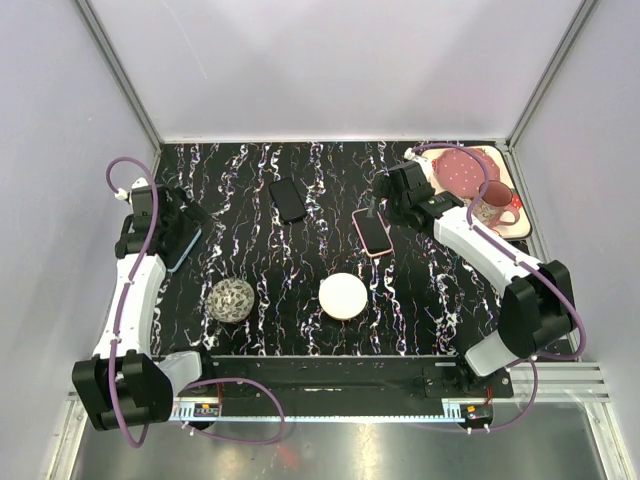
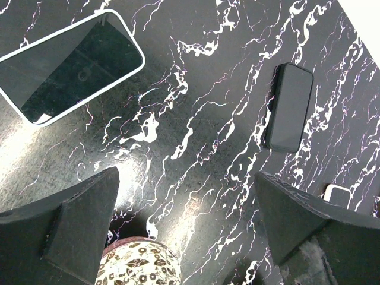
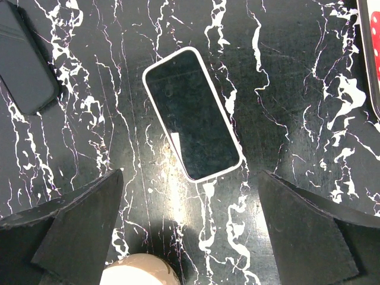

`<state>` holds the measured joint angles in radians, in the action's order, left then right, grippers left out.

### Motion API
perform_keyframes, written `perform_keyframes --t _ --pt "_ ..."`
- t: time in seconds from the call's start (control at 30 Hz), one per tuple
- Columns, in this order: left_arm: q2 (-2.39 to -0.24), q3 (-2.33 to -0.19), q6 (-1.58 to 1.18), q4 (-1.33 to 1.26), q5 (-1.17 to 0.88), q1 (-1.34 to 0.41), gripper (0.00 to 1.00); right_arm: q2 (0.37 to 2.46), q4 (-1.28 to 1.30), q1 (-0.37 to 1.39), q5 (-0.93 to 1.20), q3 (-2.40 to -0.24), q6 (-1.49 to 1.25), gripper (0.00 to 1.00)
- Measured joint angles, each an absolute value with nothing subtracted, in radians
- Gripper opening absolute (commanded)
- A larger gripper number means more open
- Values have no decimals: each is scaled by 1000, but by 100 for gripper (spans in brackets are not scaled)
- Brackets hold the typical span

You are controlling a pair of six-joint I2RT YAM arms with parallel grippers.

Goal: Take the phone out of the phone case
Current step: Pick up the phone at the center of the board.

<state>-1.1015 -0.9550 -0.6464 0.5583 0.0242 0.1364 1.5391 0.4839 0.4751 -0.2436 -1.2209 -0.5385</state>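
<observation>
A phone in a pink case [image 1: 371,232] lies screen up at centre right; in the right wrist view [image 3: 191,113] it lies just beyond my open, empty right gripper [image 3: 190,178] [image 1: 383,203]. A second phone in a light case [image 1: 186,250] lies at the left edge and shows in the left wrist view [image 2: 71,65], up and left of my open, empty left gripper [image 2: 187,178] [image 1: 190,228]. A black phone [image 1: 288,198] [image 2: 289,107] [image 3: 24,65] lies between the arms, at the back.
A patterned ball [image 1: 232,299] [image 2: 139,264] and a white bowl [image 1: 343,296] [image 3: 139,270] sit towards the front. A cream-white tray [image 1: 497,160] at the back right holds a red dotted plate [image 1: 462,170] and a mug [image 1: 492,207].
</observation>
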Motion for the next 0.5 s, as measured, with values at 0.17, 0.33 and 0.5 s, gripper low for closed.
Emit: perform_keyframes --t 0.17,0.33,0.5 --pt "-1113 -957 -634 561 1 136 99 1540 485 475 -243 -1221 -535 100" --pt "-1116 -958 -619 561 -34 136 99 1564 485 475 -243 -1222 -517 100" --pt "-1116 -958 -607 564 -73 136 99 1669 527 475 -226 -1295 -462 100"
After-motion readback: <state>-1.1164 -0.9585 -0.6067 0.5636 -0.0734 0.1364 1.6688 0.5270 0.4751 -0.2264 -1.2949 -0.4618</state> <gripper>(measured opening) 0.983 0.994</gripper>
